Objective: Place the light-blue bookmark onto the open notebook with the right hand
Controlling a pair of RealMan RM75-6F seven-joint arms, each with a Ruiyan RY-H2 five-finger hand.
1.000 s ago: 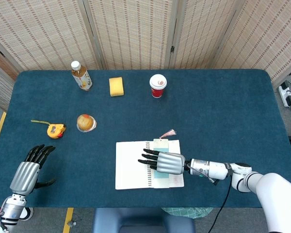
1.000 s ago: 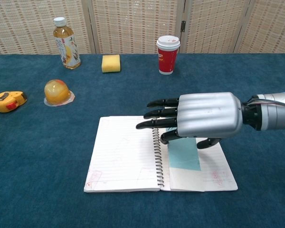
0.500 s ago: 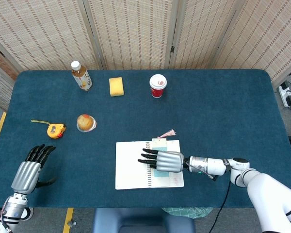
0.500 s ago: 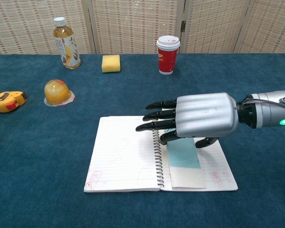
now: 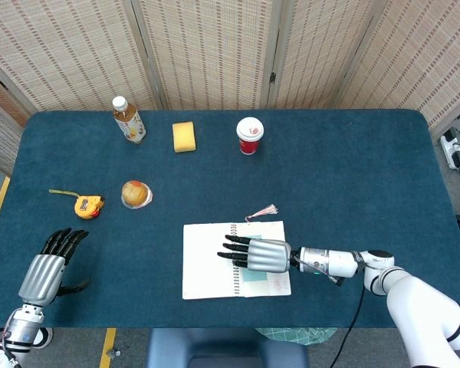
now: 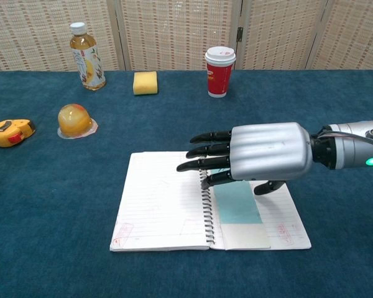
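Observation:
The open spiral notebook (image 5: 207, 261) (image 6: 161, 205) lies at the near middle of the table. On its right page the light-blue bookmark (image 6: 236, 203) (image 5: 253, 274) lies flat beside the spiral, and its pink tassel (image 5: 263, 211) trails off the far edge. My right hand (image 5: 262, 255) (image 6: 255, 152) hovers palm down over the bookmark's far end with its fingers stretched out and apart, holding nothing. Whether a fingertip touches the bookmark is hidden. My left hand (image 5: 50, 268) rests at the near left with fingers apart and nothing in it.
Along the far side stand a tea bottle (image 5: 128, 119) (image 6: 86, 56), a yellow sponge (image 5: 184, 136) (image 6: 145, 82) and a red paper cup (image 5: 249, 136) (image 6: 219, 71). On the left are a jelly cup (image 5: 136, 193) (image 6: 74, 120) and a yellow tape measure (image 5: 87, 205) (image 6: 10, 132).
The bookmark has settled flat and slid slightly toward the notebook's near edge. My right hand's curled finger has straightened off it. The left hand has not moved.

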